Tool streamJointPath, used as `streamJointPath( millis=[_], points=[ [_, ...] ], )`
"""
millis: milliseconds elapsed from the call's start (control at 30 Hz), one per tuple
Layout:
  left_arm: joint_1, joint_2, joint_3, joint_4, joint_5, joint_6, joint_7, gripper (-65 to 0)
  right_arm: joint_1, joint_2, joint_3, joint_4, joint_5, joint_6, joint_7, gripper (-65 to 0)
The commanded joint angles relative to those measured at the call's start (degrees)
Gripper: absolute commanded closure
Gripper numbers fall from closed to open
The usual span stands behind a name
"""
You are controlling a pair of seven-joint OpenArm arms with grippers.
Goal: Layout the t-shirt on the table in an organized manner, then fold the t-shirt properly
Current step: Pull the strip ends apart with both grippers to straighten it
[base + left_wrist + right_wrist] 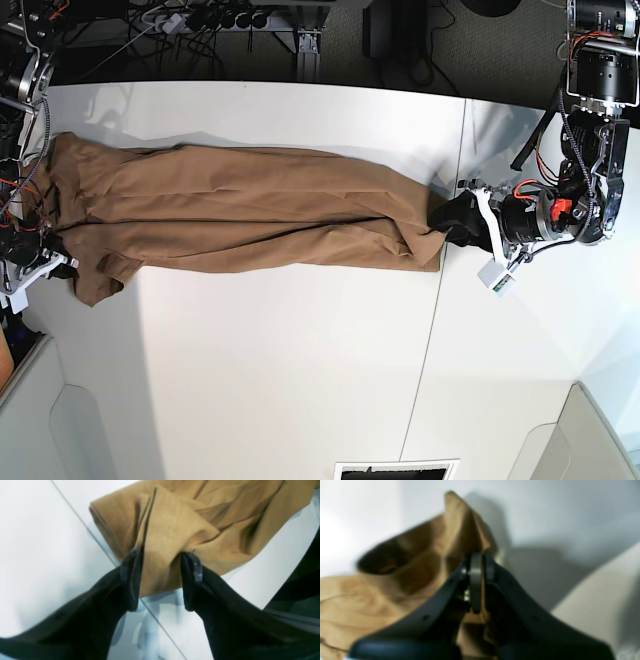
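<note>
Right now you have the t-shirt point(240, 210) stretched out in a long, loosely bunched band across the far half of the surface point(300, 380), running from the left edge almost to the thin dark seam point(440, 300) between the panels. It lies roughly parallel to the far edge, with creases along its length and the cloth gathered narrow at the end nearest the seam.

At that end, your left gripper point(161, 557) straddles a folded flap of the cloth: the two black fingers point(131, 580) stand apart with the fabric between them, each side touching or nearly touching it, though you cannot tell from the wrist view whether the cloth is actually pinched. The seam passes under the gripper there.

At the opposite end, by the left edge of the surface, your right gripper point(477, 562) has its jaws pressed together, clamped on a raised peak of the t-shirt; the cloth rises up in a ridge just beyond the fingertips. That wrist view is blurred, so finer detail is lost.

Beyond the far edge you see cables and dark equipment point(220, 20).
</note>
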Motion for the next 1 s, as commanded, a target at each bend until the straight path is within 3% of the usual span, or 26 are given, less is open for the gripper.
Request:
streamJointPath(
  millis=[0, 567, 733, 767, 867, 900, 967],
  points=[
    [-1.0, -0.8, -0.5, 0.2, -1.1, -0.3, -1.1, -28.8, 1.2, 1.7, 0.2, 2.3, 2.0, 0.4, 0.1, 0.0],
    [-1.0, -0.8, -0.5, -4.0, -0.5, -0.3, -1.5, -28.8, -19.5, 5.0, 0.7, 24.6, 6.7, 0.2, -2.6, 0.0],
    [-1.0, -0.8, -0.5, -4.0, -0.5, -0.3, -1.5, -28.8, -21.1, 4.9, 0.7, 25.7, 6.4, -0.2, -2.3, 0.0],
    [-1.0, -0.8, -0.5, -4.0, -0.5, -0.3, -1.4, -28.8, -21.1, 5.0, 0.7, 25.7, 6.2, -0.2, -1.9, -3.2],
    [-1.0, -0.8, -0.5, -4.0, -0.5, -0.3, -1.4, -28.8, -21.1, 5.0, 0.7, 25.7, 6.2, -0.7, -0.2, -27.5],
    [-1.0, -0.8, -0.5, -4.0, -0.5, -0.3, -1.4, -28.8, -21.1, 5.0, 0.7, 25.7, 6.2, -0.7, 0.3, -31.5],
    [-1.0, -0.8, -0.5, -4.0, -0.5, -0.3, -1.4, -28.8, -20.9, 5.0, 0.7, 25.7, 6.2, -0.7, 1.5, -32.6]
  ],
)
